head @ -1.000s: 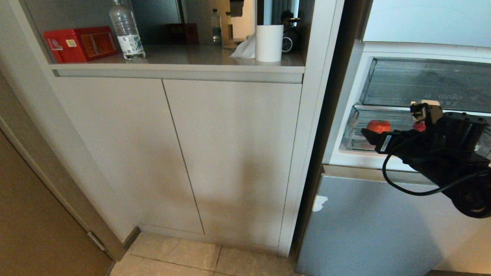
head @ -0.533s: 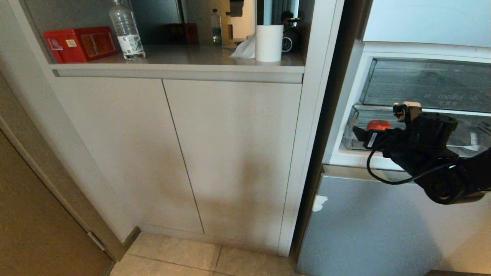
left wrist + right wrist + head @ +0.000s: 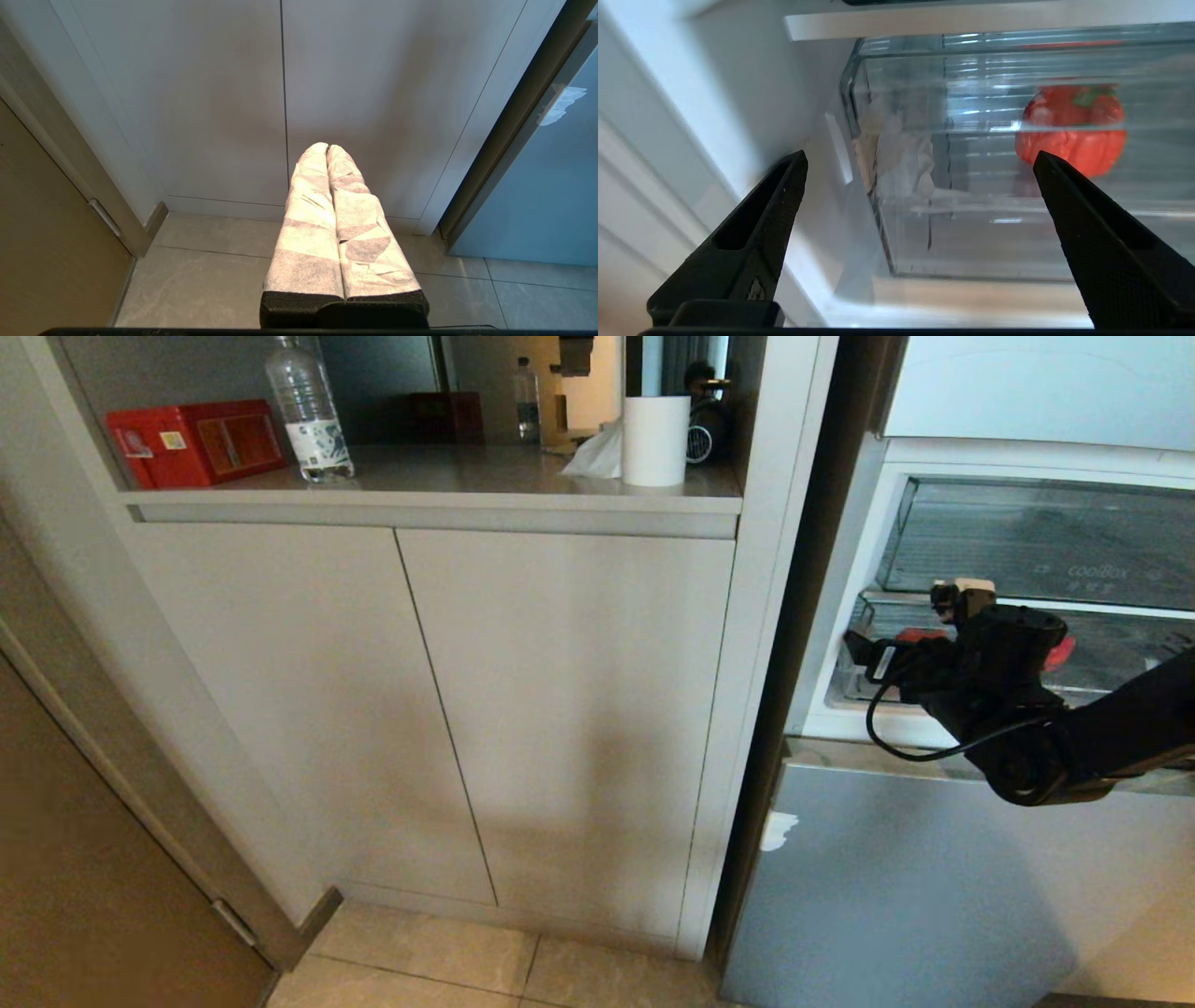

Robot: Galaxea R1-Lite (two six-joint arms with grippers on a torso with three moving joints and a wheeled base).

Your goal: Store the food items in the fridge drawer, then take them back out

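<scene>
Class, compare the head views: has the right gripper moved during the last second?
Yes. The right gripper has moved left along the fridge drawer, nearing the fridge's left wall.

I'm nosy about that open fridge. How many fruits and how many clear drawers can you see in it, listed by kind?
Fruit-like pieces: 2, the orange-red one and the red one.
Clear drawers: 2, the shallow drawer holding the fruit and the taller drawer above it.
Total: 4.

black right arm (image 3: pixel 1120 719), looped cable (image 3: pixel 920 747) — white-wrapped left fingers (image 3: pixel 310 224)
</scene>
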